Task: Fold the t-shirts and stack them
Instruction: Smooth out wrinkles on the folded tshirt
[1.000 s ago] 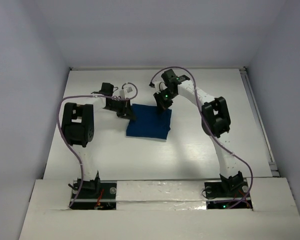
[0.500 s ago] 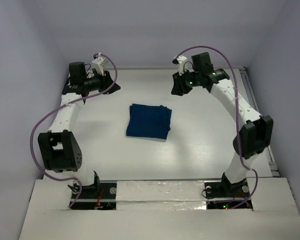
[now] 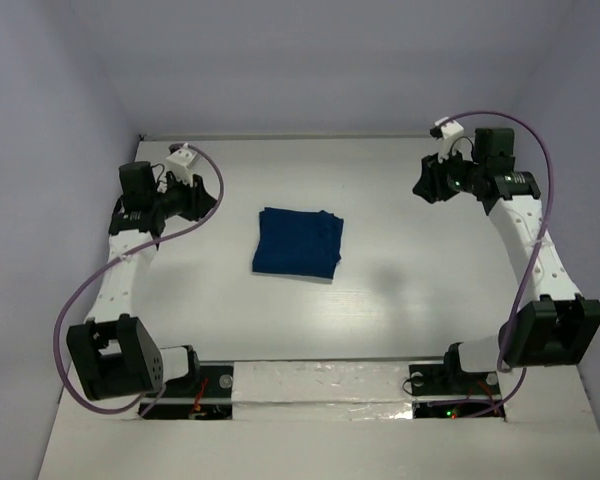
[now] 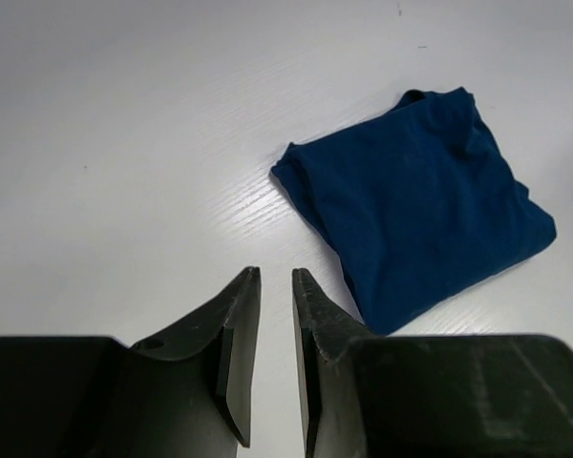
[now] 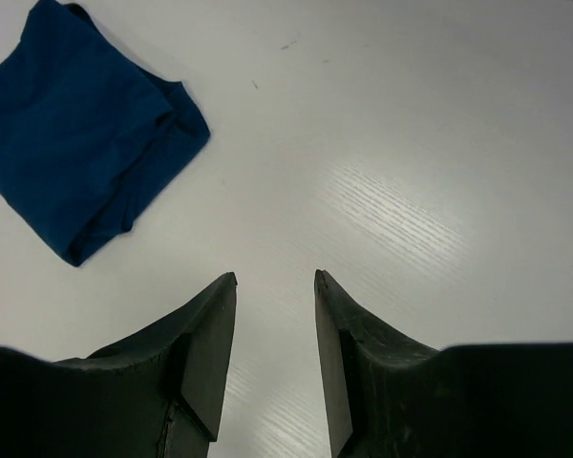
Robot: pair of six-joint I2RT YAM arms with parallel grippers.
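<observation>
A single dark navy t-shirt (image 3: pixel 298 243) lies folded into a small square on the white table (image 3: pixel 400 310), near its middle. It shows at the upper right of the left wrist view (image 4: pixel 420 205) and at the upper left of the right wrist view (image 5: pixel 76 143). My left gripper (image 3: pixel 200 197) hovers well to the left of the shirt; its jaws stand only narrowly apart, with nothing between them (image 4: pixel 275 272). Far to the right of the shirt, near the back, my right gripper (image 3: pixel 426 186) is open and empty over bare table (image 5: pixel 275 277).
Pale walls close the table in at the back and on both sides. A metal rail (image 3: pixel 513 230) runs along the right edge. Purple cables loop from both arms. The arm bases stand on the near ledge (image 3: pixel 320 385).
Both grippers let go of the folded shirt's far edge, opened and pulled away, the left arm out to the left and the right arm out to the right. The shirt stays put.
</observation>
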